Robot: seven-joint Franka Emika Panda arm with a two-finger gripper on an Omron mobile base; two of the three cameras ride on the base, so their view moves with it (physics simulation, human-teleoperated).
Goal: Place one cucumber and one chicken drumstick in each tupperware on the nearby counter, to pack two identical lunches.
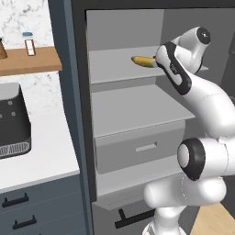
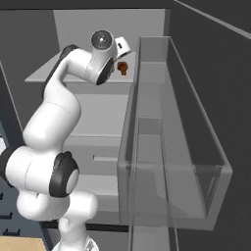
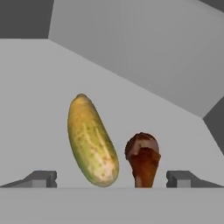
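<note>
- Right now the arm (image 1: 202, 114) reaches into an open grey fridge (image 1: 124, 119) with flat shelves (image 1: 137, 110) and a drawer (image 1: 142, 149) below them.
- On the left base view a white table (image 1: 41, 156) runs beside the fridge, over blue-grey cabinet fronts (image 1: 41, 206) with dark handles.
- A dark boxy appliance (image 1: 13, 121) sits on that table, against a marbled white wall (image 1: 27, 18).
- Above it hangs a wooden shelf (image 1: 30, 60) carrying a small white bottle (image 1: 29, 44) with a blue cap.
- From the right base view, the fridge door (image 2: 171, 147) stands open on the right, with see-through bins along its inner side.
- The cucumber (image 3: 92, 141) lies on the upper fridge shelf; it is yellow-green, speckled, with rounded ends, and sits slanted in the hand view.
- Just beside it lies a chicken drumstick (image 3: 143, 158), dark reddish brown, its thick end pointing away from the camera; whether the two touch cannot be told.
- From the left base view the cucumber's end pokes out from behind the arm's wrist; from the right base view a bit of the drumstick shows beside the hand.
- The claw (image 3: 112, 178) is released, its two dark tips spread wide on either side of both foods, holding nothing.
- Both foods sit between the tips as the hand view sees them.
</note>
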